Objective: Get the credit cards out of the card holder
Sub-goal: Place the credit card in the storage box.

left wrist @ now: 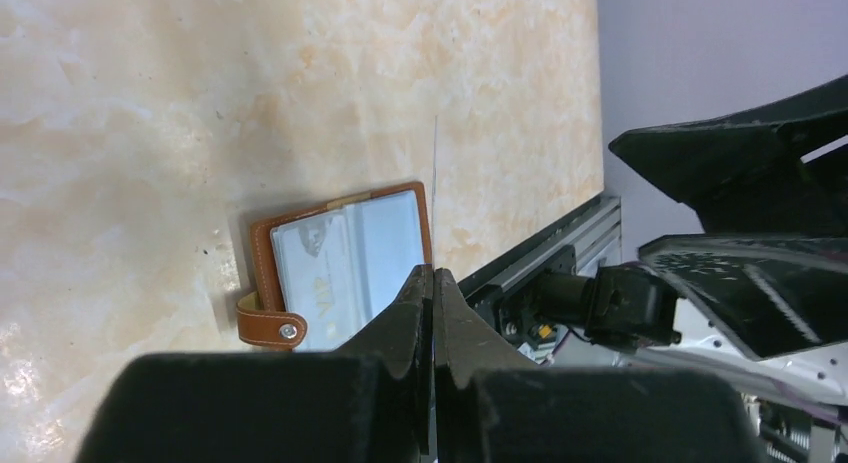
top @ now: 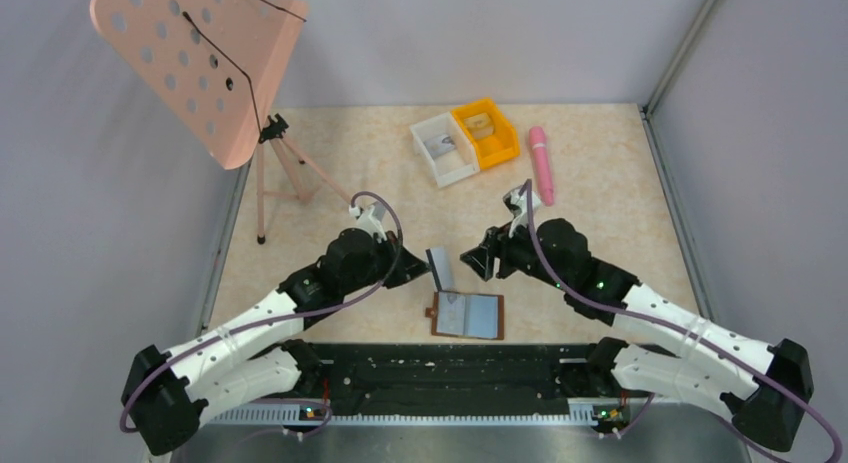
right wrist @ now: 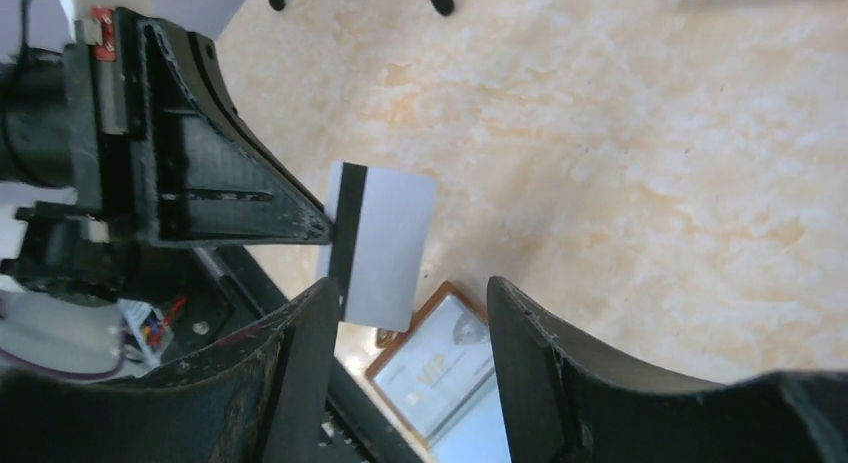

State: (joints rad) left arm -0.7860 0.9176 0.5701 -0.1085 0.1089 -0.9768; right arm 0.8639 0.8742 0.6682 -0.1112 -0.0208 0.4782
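Now my left gripper (top: 424, 267) pinches one card (top: 440, 269) up in the air, away from the open wallet (top: 468, 316) on the table (top: 600, 183), maybe so my wide right gripper (top: 472, 257) can take it.

Pink perforated music stand (top: 200, 63), far left of the beige table (top: 600, 213). White bin (top: 443, 148) and orange bin (top: 487, 133) touch, far centre. Pink marker (top: 541, 163) lies near their right.
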